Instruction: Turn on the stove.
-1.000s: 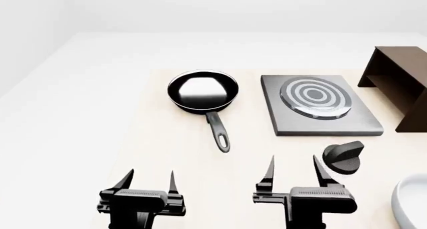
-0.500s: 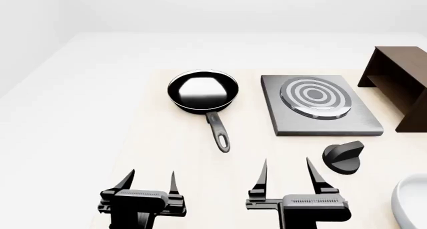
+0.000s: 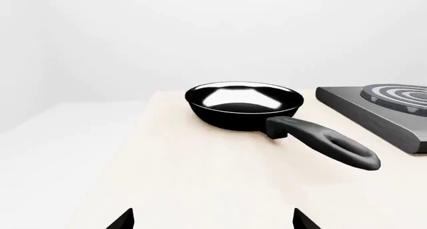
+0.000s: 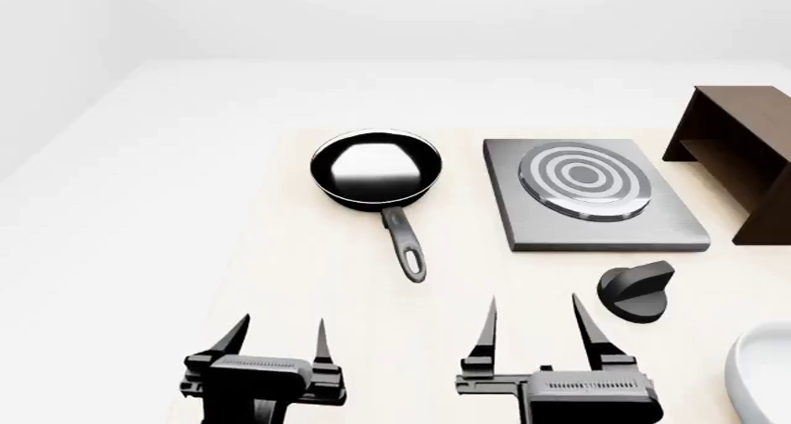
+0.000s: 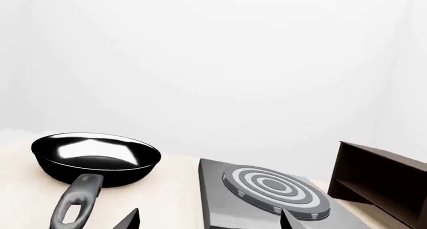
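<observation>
The stove (image 4: 594,202) is a flat dark-grey slab with a ringed burner, at the table's right middle. It also shows in the right wrist view (image 5: 267,194) and at the edge of the left wrist view (image 3: 380,109). Its separate black ridged knob (image 4: 635,292) sits on the table just in front of the slab. My right gripper (image 4: 534,327) is open and empty, to the left of the knob and a little nearer to me, not touching it. My left gripper (image 4: 277,336) is open and empty near the table's front edge.
A black frying pan (image 4: 376,169) sits left of the stove, its handle (image 4: 406,246) pointing toward me. A dark brown wooden box (image 4: 739,155) stands at the right. A white rounded dish edge (image 4: 757,373) shows at the lower right corner.
My right gripper has drawn back toward me and slightly left, away from the knob. The left gripper, knob and stove have not moved.
</observation>
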Tool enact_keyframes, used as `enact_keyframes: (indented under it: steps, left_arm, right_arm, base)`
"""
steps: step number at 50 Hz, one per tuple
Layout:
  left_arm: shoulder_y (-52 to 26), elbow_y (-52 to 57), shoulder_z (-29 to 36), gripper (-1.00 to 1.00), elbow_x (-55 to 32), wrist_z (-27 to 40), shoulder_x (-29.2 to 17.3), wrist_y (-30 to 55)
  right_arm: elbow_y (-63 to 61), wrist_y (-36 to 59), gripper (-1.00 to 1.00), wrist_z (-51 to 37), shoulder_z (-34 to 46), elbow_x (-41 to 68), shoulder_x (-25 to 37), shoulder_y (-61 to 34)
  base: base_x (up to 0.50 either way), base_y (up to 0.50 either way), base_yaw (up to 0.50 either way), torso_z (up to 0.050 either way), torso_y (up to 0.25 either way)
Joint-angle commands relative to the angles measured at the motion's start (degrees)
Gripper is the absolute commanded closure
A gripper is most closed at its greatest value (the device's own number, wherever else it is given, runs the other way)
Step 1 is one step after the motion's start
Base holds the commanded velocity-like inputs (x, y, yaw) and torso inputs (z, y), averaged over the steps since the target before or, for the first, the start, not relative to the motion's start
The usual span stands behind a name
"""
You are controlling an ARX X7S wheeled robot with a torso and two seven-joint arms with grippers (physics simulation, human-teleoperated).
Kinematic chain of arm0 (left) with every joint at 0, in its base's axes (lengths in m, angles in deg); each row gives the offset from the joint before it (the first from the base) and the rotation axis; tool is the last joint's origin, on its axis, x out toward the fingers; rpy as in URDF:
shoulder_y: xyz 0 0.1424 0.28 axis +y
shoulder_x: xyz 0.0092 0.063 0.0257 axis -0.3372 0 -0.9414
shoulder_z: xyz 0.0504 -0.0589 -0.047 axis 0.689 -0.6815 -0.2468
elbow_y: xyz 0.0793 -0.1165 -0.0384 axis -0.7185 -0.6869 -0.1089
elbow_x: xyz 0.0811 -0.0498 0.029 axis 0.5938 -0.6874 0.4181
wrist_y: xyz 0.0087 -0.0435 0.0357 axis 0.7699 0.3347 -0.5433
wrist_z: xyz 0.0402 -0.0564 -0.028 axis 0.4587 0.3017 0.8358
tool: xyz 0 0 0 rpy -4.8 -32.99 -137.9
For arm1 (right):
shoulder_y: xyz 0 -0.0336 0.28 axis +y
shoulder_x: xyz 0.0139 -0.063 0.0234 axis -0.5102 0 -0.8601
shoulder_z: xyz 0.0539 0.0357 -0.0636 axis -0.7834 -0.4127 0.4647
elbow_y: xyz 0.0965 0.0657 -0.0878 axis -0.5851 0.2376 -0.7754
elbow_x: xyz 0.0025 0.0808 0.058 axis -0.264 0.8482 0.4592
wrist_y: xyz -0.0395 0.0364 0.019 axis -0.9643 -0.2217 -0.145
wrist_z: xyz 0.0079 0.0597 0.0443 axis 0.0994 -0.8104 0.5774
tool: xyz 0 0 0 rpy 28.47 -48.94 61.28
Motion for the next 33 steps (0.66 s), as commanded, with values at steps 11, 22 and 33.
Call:
enact_keyframes:
  steps: [11, 22, 33]
  left_arm:
    - [5.0, 8.3, 1.1, -1.0, 1.6, 1.6, -2.3, -1.1]
    - [5.4, 9.0, 1.3, -1.0, 1.8, 1.8, -2.5, -1.5]
    - [5.4, 9.1, 1.5, -1.0, 1.7, 1.9, -2.7, -1.5]
  right_arm:
    - [-12.4, -2.5, -1.0, -2.1, 0.5, -2.8, 3.0, 8.5]
    - [-12.3, -2.7, -1.0, -2.4, 0.8, -3.0, 3.2, 8.5]
    - [-11.7, -2.5, -1.0, -2.7, 0.9, -3.0, 3.1, 8.0]
  base:
    - [0.0, 0.0, 0.0, 0.0, 0.0]
    - [0.0, 0.0, 0.0, 0.0, 0.0]
    - [0.0, 0.0, 0.0, 0.0, 0.0]
